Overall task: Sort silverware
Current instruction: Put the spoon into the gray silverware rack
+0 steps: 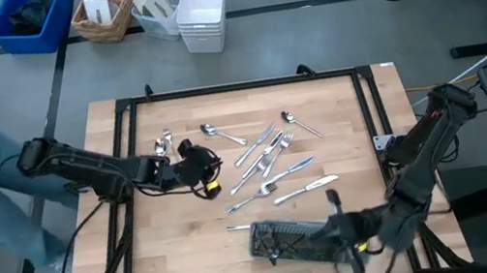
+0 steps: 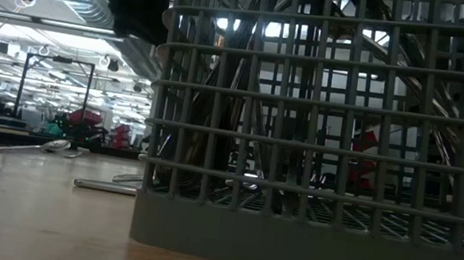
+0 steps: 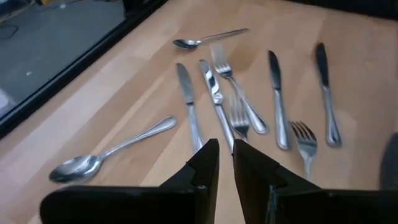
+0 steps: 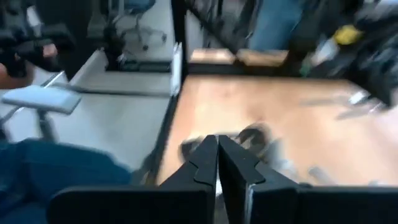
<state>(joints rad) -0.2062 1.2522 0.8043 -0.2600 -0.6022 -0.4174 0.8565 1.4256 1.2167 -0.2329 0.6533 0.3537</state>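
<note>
Wooden table [image 1: 184, 254], workshop floor beyond. Silverware [image 1: 271, 157]: forks, spoons, knives loose around table centre, a few [image 1: 165, 145] toward 10 o'clock; some pieces appear to stand in the mesh tray [image 1: 279, 240] at 6 o'clock. Sorting judged early, most still unsorted. Left gripper [image 1: 212, 183] at 9 o'clock of the pile, fingers nearly together, empty. Right gripper [image 1: 335, 202] over the tray, clenched, nothing seen in it

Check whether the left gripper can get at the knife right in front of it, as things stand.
Probably yes. The left gripper hangs just short of the knife, which lies flat on bare wood with nothing across it. Its fingers are nearly together and would need opening.
</note>
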